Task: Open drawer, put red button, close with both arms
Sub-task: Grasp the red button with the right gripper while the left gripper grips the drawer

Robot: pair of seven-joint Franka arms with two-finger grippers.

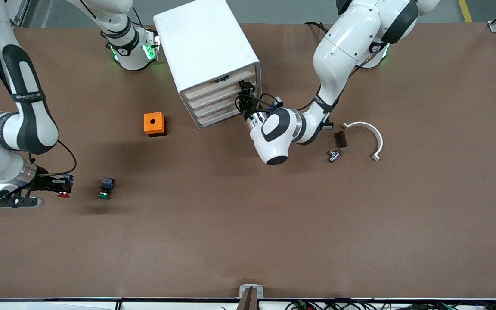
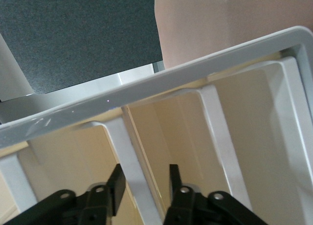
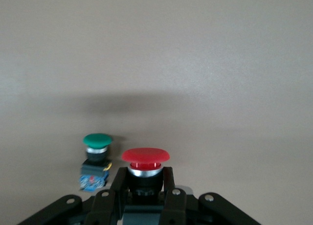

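The white cabinet (image 1: 205, 43) stands at the robots' side of the table, its stacked drawers facing the front camera. My left gripper (image 1: 245, 92) is at an upper drawer (image 1: 218, 92), at the end of its front toward the left arm. In the left wrist view its fingers (image 2: 145, 178) stand open astride a white edge (image 2: 128, 159) of the drawer; one pad touches it, the other stands a little off. My right gripper (image 1: 60, 186) is over the table toward the right arm's end, shut on the red button (image 1: 63, 194). Its jaws (image 3: 145, 176) clamp the black body under the red cap (image 3: 145, 155).
The green-capped twin button (image 1: 106, 188) (image 3: 97, 139) lies on the table close beside the right gripper. An orange box with a hole (image 1: 154, 123) sits near the cabinet. Toward the left arm's end lie a white curved piece (image 1: 370, 133), a dark block (image 1: 340, 138) and a metal fitting (image 1: 334, 155).
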